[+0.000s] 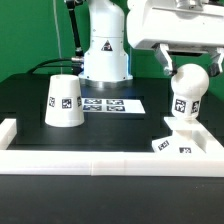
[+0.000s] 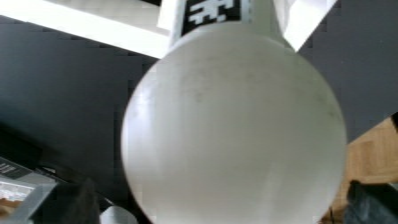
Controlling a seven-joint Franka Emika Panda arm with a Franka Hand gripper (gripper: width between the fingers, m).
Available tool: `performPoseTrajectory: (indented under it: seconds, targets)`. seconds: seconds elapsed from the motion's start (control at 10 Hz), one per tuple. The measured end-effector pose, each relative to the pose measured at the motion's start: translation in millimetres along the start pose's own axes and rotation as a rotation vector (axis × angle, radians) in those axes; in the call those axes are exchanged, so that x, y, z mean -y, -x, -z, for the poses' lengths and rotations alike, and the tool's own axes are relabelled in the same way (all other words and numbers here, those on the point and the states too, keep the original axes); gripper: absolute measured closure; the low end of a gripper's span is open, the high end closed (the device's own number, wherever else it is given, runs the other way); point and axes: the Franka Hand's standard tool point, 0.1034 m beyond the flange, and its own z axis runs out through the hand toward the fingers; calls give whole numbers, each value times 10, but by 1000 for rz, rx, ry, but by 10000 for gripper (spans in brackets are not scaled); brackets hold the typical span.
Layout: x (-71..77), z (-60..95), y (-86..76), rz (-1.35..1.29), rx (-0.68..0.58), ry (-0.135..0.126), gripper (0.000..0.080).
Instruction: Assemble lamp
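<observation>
The white round bulb stands upright with its stem on the flat angular base, at the exterior view's right, inside the front corner of the white rail. My gripper hangs over it. Its jaws stand on either side of the bulb's top and look spread a little wider than it, so it is open. In the wrist view the bulb fills most of the picture, with its tagged stem at the far end. The cone shade stands alone on the black table at the exterior view's left.
The marker board lies flat between the shade and the base. The robot pedestal stands behind it. A raised white rail runs along the table's front and up both sides.
</observation>
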Motion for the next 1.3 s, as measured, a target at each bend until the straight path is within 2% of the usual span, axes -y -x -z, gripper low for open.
performPoseTrajectory:
  seconds: [0.1,0.2,0.3,0.4,0.5,0.6,0.7,0.8,1.0,1.3]
  targets:
    - [11,-34,85,-2,98,-23,101]
    - [-17,-30,67,-5,180,-41,101]
    - [-37,-36,37,-7,207,-46,101]
    - [-5,-47,106,-8,290,-68,101]
    - [12,-51,113,-8,361,-87,101]
    - [18,-71,101,-8,390,-96,101]
    - [52,-67,173,-11,475,-116,101]
    - [68,-74,179,-13,543,-134,101]
    - [37,-160,125,-6,557,-142,101]
    - [20,-189,129,-10,556,-141,101]
